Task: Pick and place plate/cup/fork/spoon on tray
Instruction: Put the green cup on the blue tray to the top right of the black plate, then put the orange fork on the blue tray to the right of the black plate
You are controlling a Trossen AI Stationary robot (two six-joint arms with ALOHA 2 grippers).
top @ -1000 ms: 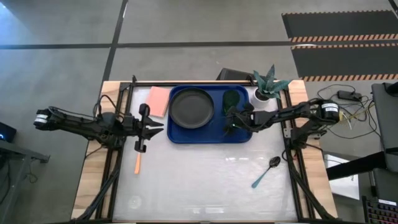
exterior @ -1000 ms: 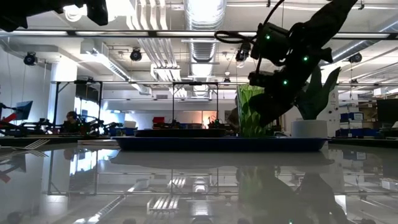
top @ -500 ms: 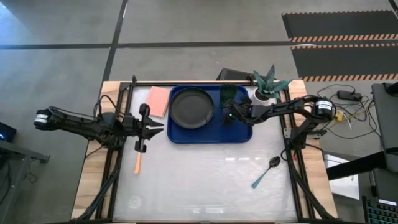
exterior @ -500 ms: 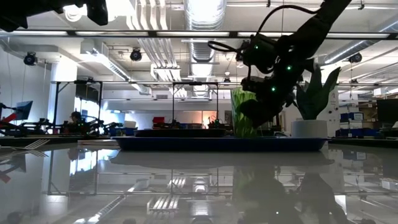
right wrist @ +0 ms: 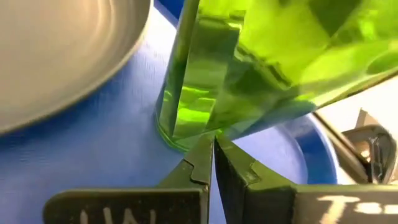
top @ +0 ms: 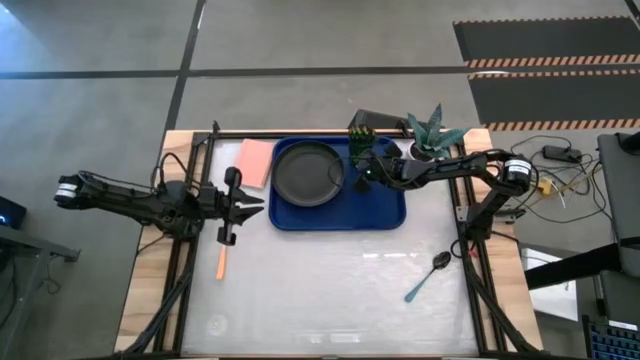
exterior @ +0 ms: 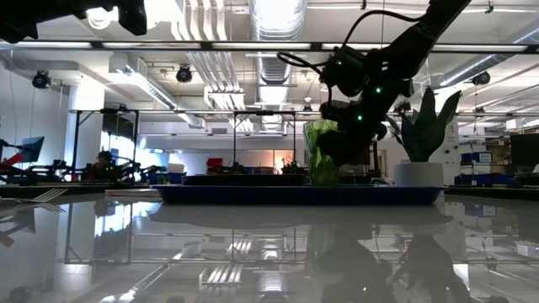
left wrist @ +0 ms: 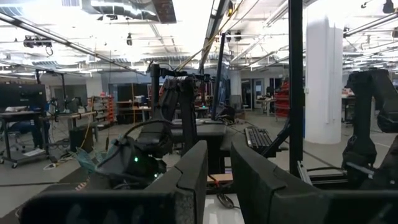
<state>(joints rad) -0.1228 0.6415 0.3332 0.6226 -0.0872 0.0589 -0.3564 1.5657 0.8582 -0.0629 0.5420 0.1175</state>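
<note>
The blue tray (top: 385,208) lies at the table's far middle with the black plate (top: 308,172) on its left half. The green cup (top: 360,138) stands tilted at the tray's far right part, with its base (right wrist: 180,138) on the tray floor. My right gripper (top: 364,168) is shut against its outside. The orange-handled fork (top: 221,262) lies on the table near the left edge. My left gripper (top: 258,205) is partly open and empty above the table, just beyond the fork. The spoon (top: 430,275) lies on the table at the right. My right gripper pushes against the cup's thin green wall (right wrist: 219,129) from outside with its two fingers, which are almost together. It comes from the table's right, slanting down. The cup leans over with its base edge on the tray, beside the plate's rim.
A white pot with a spiky plant (top: 430,140) stands just right of the tray's far corner. A pink rectangle (top: 255,160) lies left of the tray. A dark box (top: 372,120) sits at the far edge. There is bare table on the near side of the tray.
My right gripper has moved toward the table's left and far edge, pushing the cup along the tray toward the plate. The cup has tipped over further.
</note>
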